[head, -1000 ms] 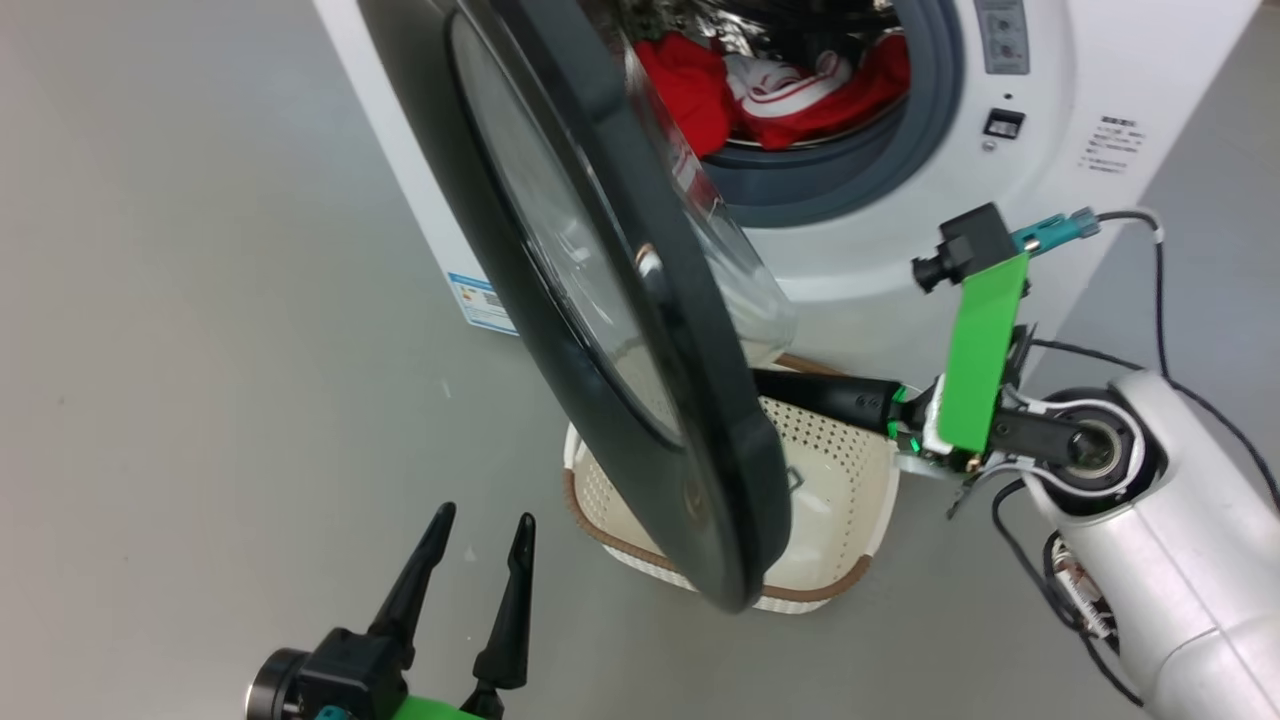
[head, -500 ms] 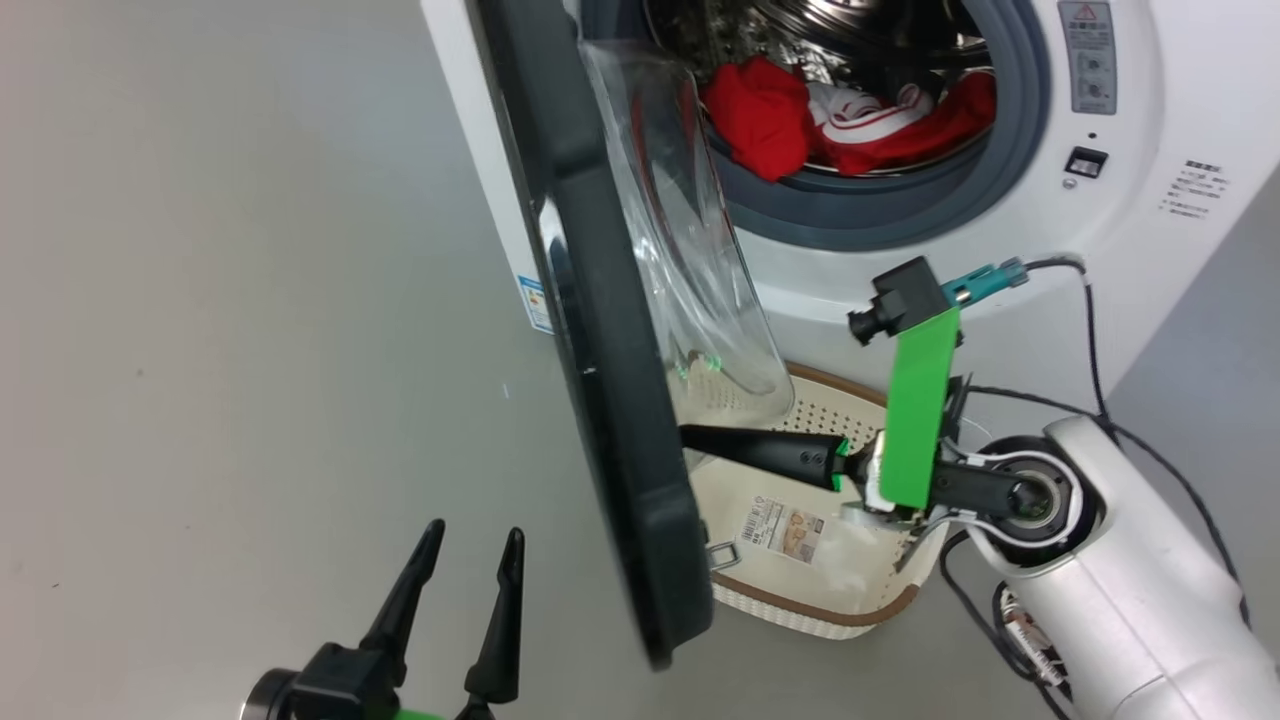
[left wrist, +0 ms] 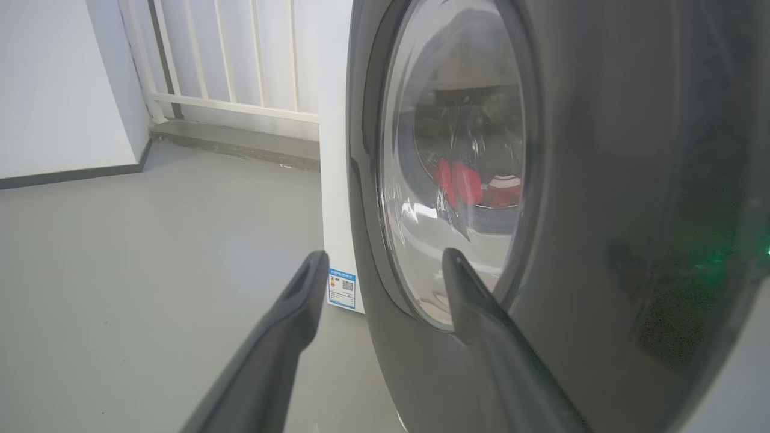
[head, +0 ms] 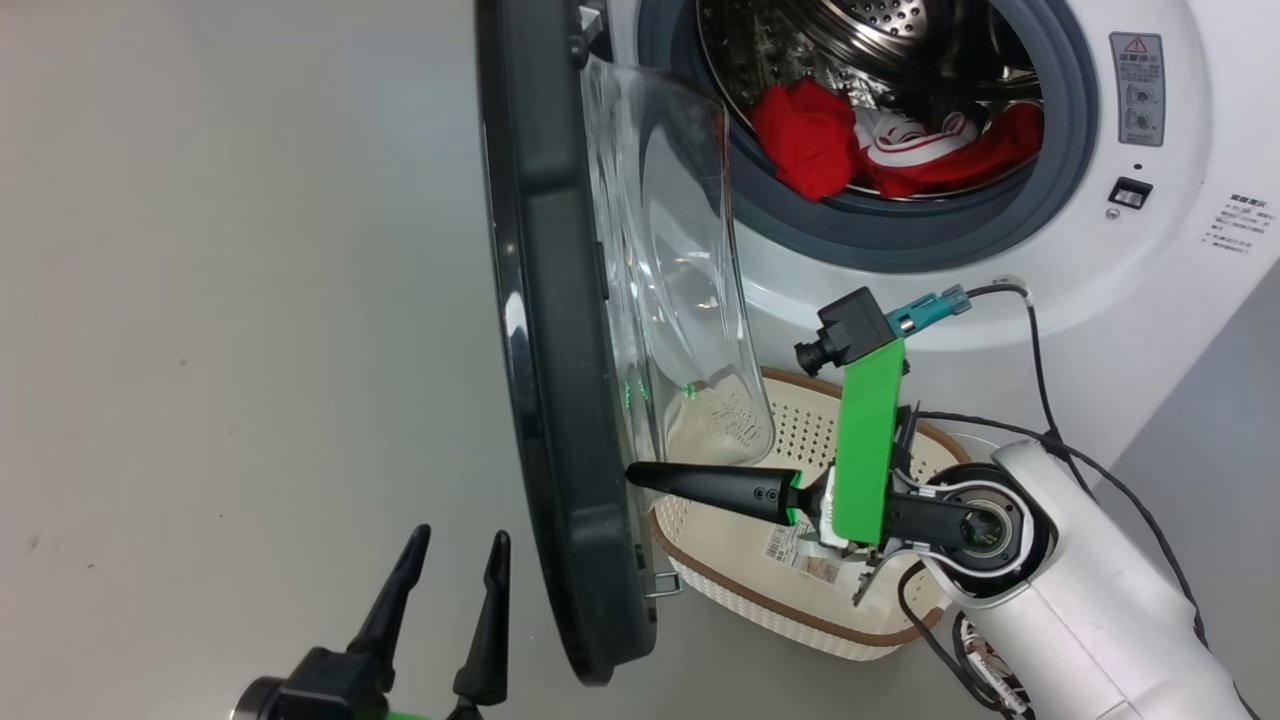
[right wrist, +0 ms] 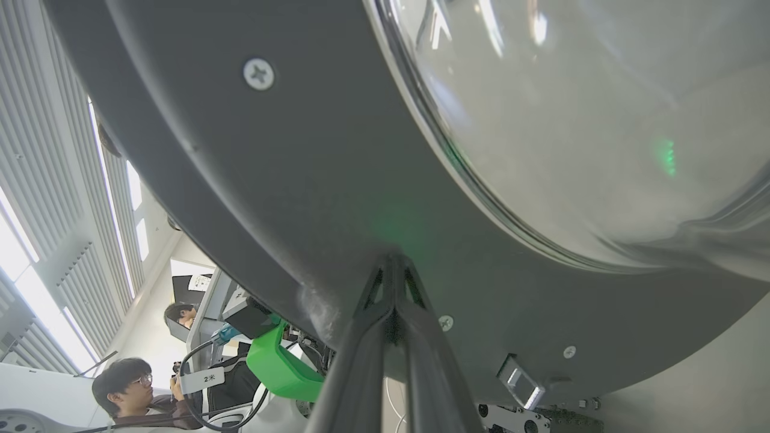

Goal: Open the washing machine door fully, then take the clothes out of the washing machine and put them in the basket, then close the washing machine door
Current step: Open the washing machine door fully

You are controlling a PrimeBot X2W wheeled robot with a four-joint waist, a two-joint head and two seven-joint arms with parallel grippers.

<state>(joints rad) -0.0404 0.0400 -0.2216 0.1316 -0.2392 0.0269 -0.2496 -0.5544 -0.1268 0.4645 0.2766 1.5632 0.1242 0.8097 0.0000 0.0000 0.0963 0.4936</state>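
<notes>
Laundry scene: large round glossy black door (head: 545, 350) with a bulging clear glass window stands open, edge-on, beside the white front-loading washing machine (head: 1150, 270). Bright red and white clothes (head: 830, 150) lie in its steel drum (head: 900, 40). Right end effector (head: 640, 475), fingers pressed together and empty, touches the door's inner rim above the cream perforated plastic basket (head: 780, 600) on the grey floor (head: 200, 300). Left end effector (head: 460, 535) is spread wide, holding nothing, near the door's outer face
</notes>
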